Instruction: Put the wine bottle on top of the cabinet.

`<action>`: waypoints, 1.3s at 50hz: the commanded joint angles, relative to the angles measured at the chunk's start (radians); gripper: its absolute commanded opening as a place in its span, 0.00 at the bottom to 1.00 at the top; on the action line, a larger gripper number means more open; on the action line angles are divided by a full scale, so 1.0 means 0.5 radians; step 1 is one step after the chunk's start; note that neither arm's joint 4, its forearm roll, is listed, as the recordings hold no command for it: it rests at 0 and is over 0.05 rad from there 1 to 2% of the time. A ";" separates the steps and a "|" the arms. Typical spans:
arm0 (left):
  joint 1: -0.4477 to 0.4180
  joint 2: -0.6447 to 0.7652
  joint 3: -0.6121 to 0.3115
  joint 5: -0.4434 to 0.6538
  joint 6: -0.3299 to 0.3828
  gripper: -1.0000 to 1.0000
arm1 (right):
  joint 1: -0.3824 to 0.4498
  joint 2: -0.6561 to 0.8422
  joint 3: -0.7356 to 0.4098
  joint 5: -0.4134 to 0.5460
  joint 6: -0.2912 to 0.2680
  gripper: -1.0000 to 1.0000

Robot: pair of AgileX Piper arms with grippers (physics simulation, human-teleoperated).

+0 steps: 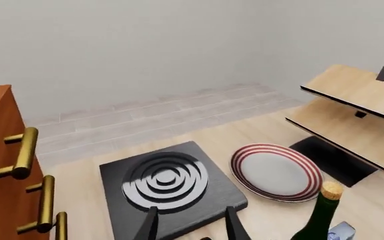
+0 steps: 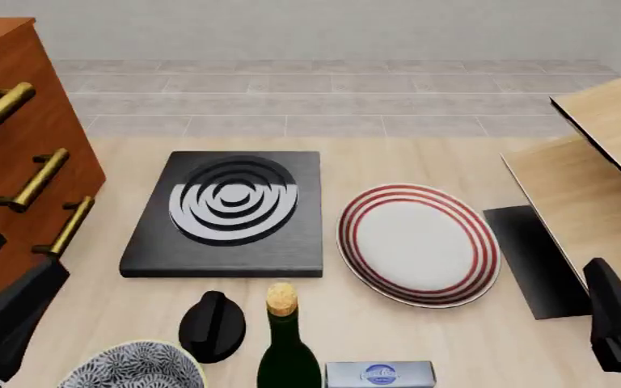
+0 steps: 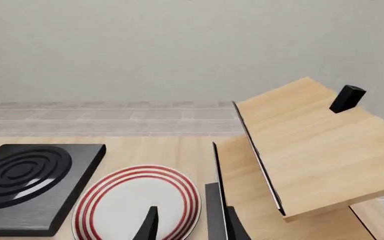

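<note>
Clearly the wine bottle [image 2: 285, 347] stands upright at the near edge of the desk [image 2: 419, 331], close to the middle, with its cork top just in front of the black hob slab [image 2: 230, 214]. A small black knob-shaped object [image 2: 213, 325] sits just beside it on the left, a patterned bowl [image 2: 133, 368] lies further left, and a small blue-labelled box [image 2: 381, 374] is just beside it on the right. The striped plate [image 2: 419, 242] lies a little beyond, to the right.

Neither arm holds anything yet. The left end effector [image 1: 190, 222] has its fingers spread apart and points over the hob, with the bottle off to one side of its view. The right end effector [image 3: 190, 224] is likewise parted and empty, aimed at the plate and the pale slanted panels [image 3: 305, 145].

Since the cabinet [image 2: 14, 153] rises at the far left, the left arm seems the better choice for the grasp. A good approach would swing it toward the bottle's body below the neck, fingers level, clear of the knob. The glass is tall and likely top-heavy, so a centred, firm grip matters before lifting. The lift must then clear the cabinet's top edge, which looks high.
</note>
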 commanded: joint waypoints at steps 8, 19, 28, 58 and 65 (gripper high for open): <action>-0.345 0.327 0.006 -0.233 -0.039 1.00 | 0.001 -0.005 -0.002 -0.001 -0.009 1.00; -0.565 0.591 0.014 -0.346 -0.145 1.00 | 0.000 0.004 -0.001 -0.003 0.000 1.00; -0.648 0.714 0.006 -0.428 -0.155 1.00 | 0.000 0.008 0.003 -0.018 -0.008 1.00; -0.907 1.016 -0.170 -0.561 -0.317 1.00 | 0.000 0.009 0.002 -0.012 0.000 1.00; -0.940 1.133 -0.171 -0.571 -0.213 1.00 | 0.000 0.002 0.000 -0.006 -0.005 1.00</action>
